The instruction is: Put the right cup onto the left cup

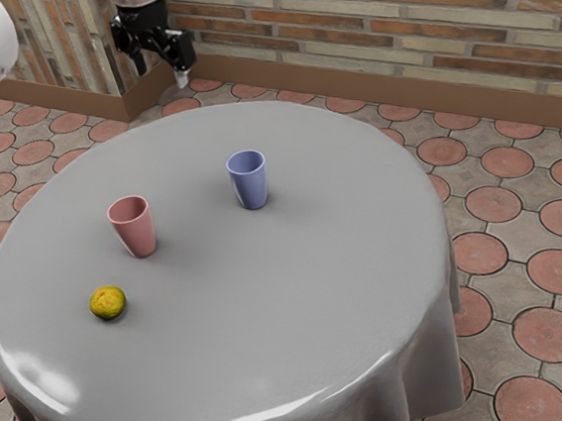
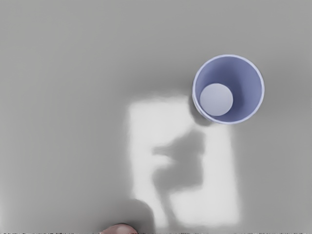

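At the exterior view's upper left the black gripper [image 1: 161,70] hangs high, with its fingers apart and no object between them. The blue cup [image 1: 248,180] stands upright on the grey table, lower than the gripper and further toward the exterior view's right. Nearer the camera and further left stands the pink cup [image 1: 134,227], also upright and apart from the blue one. Looking down, the wrist view shows the open mouth and inside of the blue cup [image 2: 228,89]. A pinkish rounded shape [image 2: 120,229], apparently part of the pink cup, is cut off by that view's lower edge.
A yellow-green round fruit [image 1: 108,302] lies near the pink cup, on the camera's side. The round table [image 1: 282,300] has a cloth hanging over its edge. Behind it, a brick wall [image 1: 378,26] rises from the tiled floor.
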`<state>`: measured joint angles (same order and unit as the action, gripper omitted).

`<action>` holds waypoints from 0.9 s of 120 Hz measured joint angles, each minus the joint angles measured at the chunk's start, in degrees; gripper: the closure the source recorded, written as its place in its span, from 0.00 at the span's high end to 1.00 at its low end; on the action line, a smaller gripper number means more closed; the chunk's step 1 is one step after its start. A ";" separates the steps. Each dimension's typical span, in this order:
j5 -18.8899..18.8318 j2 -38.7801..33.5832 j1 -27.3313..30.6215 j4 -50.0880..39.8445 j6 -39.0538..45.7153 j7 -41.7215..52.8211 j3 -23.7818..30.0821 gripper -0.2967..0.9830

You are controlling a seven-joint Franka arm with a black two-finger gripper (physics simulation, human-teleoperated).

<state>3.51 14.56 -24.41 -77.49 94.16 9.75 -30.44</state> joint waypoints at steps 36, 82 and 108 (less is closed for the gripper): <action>0.06 8.92 5.79 6.20 4.10 -0.06 6.97 0.76; 4.41 16.69 10.56 6.77 9.09 -11.37 16.15 0.75; 6.07 14.19 10.67 -1.82 11.36 -21.26 17.92 0.75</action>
<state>9.58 28.76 -13.74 -79.31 105.52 -11.50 -12.52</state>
